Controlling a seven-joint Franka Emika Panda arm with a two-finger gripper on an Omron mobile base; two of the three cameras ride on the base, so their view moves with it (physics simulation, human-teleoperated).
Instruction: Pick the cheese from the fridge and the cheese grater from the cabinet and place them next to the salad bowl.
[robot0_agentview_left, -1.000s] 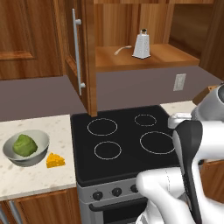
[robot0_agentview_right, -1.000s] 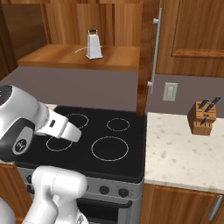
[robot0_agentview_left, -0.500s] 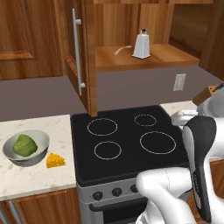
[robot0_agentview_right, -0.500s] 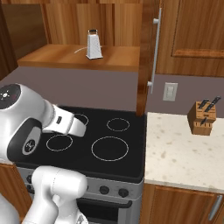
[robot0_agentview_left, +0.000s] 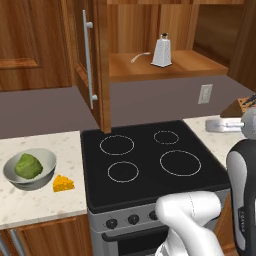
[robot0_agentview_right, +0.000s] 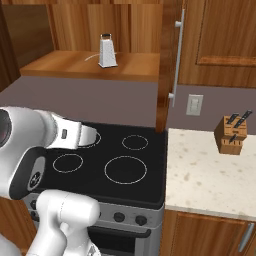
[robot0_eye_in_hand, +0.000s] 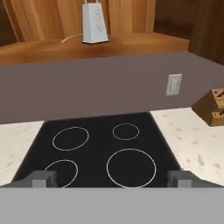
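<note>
Since a second ago our white arm has swung: in the left base view its forearm has slid toward the right edge, while everything on the desk and shelf sits where it did.

Left base view: the small orange-yellow cheese wedge (robot0_agentview_left: 63, 183) already lies on the speckled pale desk (robot0_agentview_left: 35, 210), just beside the round grey-white salad bowl with its green lettuce lump (robot0_agentview_left: 30, 167). So half the job looks done. The pale grey-white cheese grater with dark marks (robot0_agentview_left: 161, 51) stands upright on the wooden shelf of the brown wall cabinet (robot0_agentview_left: 165, 64), whose tall door with a long silver bar handle (robot0_agentview_left: 89, 62) hangs open. A thin curved white object (robot0_agentview_left: 140, 57) lies just beside the grater (not our target).

Right base view: the grater (robot0_agentview_right: 107, 51) stands near the shelf's middle, above and behind the black stovetop (robot0_agentview_right: 112, 165). A wooden knife block (robot0_agentview_right: 232, 133) sits on the desk to the right.

Hand view: the gripper (robot0_eye_in_hand: 111, 178) is spread wide and holds nothing, its tips over the stovetop's near edge. The grater (robot0_eye_in_hand: 94, 24) stands high and left of centre, tapered, with a loop handle on top.

We judge the step in hand to be reaching for the grater. To do it well we should rise to shelf height, centre the jaws on its narrow body, and clear the shelf lip.
</note>
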